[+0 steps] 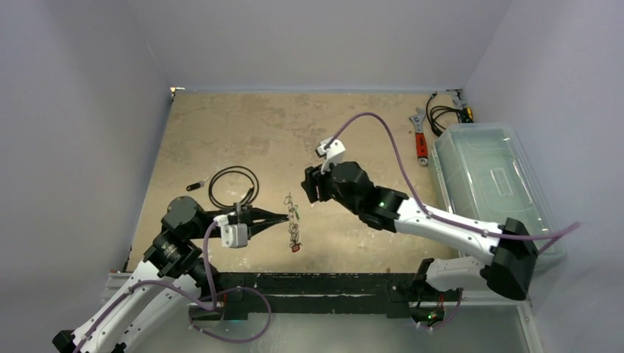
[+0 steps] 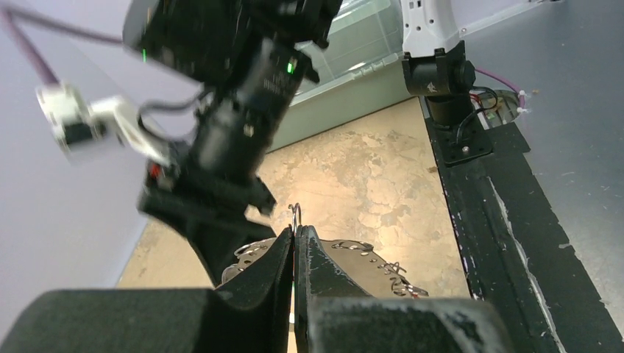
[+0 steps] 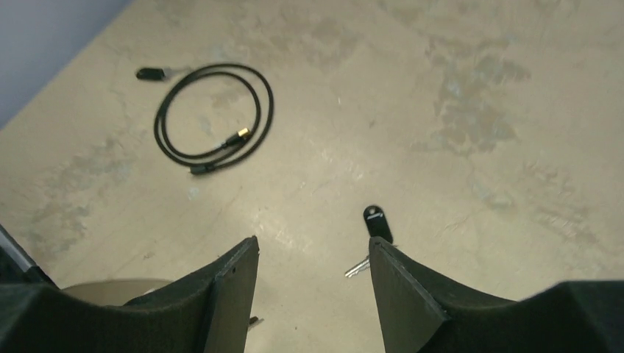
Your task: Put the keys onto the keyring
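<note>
Pinching the keyring (image 2: 352, 247) in the left gripper (image 2: 296, 232); one key loose beyond.
Left jaws are closed tight on a thin wire end of the ring, its toothed rim just past the tips, with green- and red-tagged keys (image 1: 296, 247) bunched at it. Farther on, the right gripper (image 3: 313, 246) hovers with jaws wide and empty over a black-headed key (image 3: 377, 223) flat on the worktop (image 3: 441, 110). Judgement: the key is light, stiff and slick, so grip the plastic head. The ring wire is springy and may twist. A cable loop (image 3: 213, 118) lies farthest.
</note>
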Robot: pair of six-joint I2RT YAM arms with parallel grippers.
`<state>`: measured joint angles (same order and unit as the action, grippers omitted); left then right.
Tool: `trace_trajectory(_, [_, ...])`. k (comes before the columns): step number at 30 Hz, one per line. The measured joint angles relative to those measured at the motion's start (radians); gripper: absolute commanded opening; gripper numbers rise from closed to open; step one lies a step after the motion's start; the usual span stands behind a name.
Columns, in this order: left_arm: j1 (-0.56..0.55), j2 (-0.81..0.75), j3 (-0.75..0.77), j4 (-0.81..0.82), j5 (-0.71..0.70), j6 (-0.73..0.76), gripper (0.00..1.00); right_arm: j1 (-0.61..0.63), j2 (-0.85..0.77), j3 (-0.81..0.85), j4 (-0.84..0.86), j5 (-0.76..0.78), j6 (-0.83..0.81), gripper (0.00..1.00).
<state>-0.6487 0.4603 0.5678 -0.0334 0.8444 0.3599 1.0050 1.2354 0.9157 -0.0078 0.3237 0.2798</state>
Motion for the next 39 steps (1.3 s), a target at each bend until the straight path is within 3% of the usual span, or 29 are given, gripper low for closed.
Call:
trace_trajectory(7, [0.0,-0.037,-0.006,0.001,-0.006,-0.002,0.0,-0.072,0.265,0.089,-0.165,-0.088,0.144,0.5])
trace_trajectory(12, [0.0,-0.043,-0.014,0.002,-0.006,-0.01,0.0,-0.171,0.392,0.113,-0.219,-0.161,0.243,0.53])
trace_trajectory(25, [0.0,-0.055,-0.026,0.01,-0.006,-0.032,0.0,-0.179,0.52,0.139,-0.167,-0.18,0.46,0.47])
trace_trajectory(31, [0.0,-0.056,-0.026,0.014,-0.003,-0.037,0.0,-0.179,0.552,0.153,-0.161,-0.157,0.488,0.39])
trace_trajectory(39, [0.0,-0.056,-0.026,0.016,-0.001,-0.046,0.0,-0.179,0.566,0.171,-0.154,-0.134,0.489,0.36])
